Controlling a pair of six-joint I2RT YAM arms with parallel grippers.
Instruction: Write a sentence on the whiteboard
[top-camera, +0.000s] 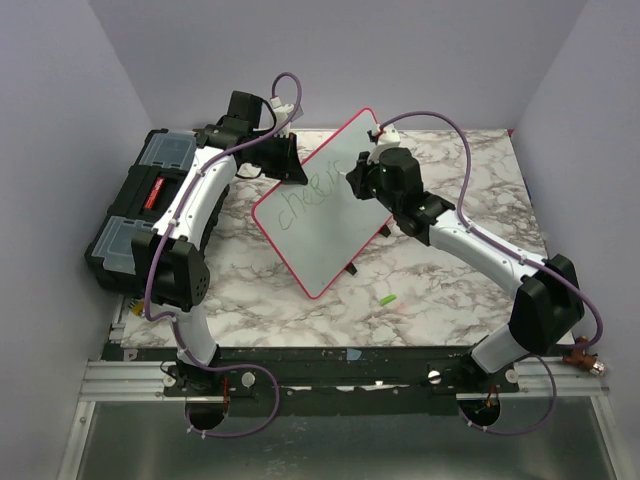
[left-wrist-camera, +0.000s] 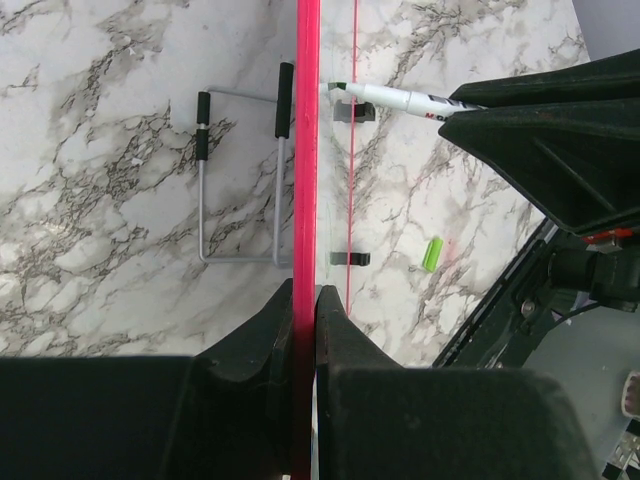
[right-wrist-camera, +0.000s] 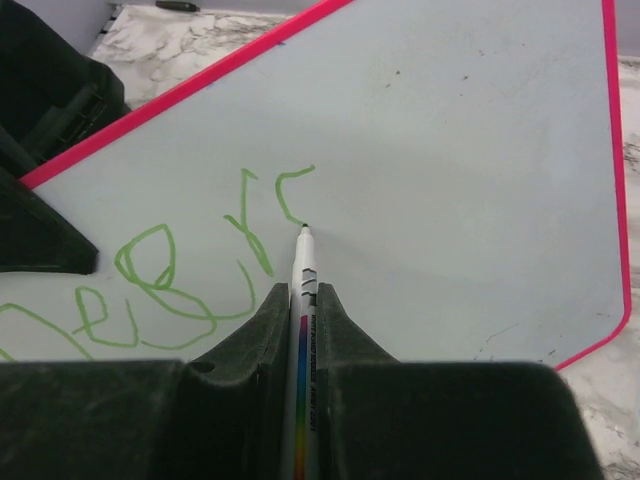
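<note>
Right hand (right-wrist-camera: 300, 298) holds marker (right-wrist-camera: 304, 258) on whiteboard (right-wrist-camera: 450, 150).

Left arm (top-camera: 200, 195) and right arm (top-camera: 480, 250) were shown, white-shelled.
Joints were capped black; purple cables (top-camera: 432, 113) were looped along both.

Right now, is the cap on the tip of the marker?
No, the marker held between the right fingers shows a bare, pointed tip resting against the whiteboard.

Two arms (top-camera: 195, 205) (top-camera: 480, 250), one whiteboard (top-camera: 330, 230), one marker (right-wrist-camera: 303, 290), one green cap (top-camera: 386, 298), one black toolbox (top-camera: 140, 215), one wire stand (left-wrist-camera: 240, 175)
</note>
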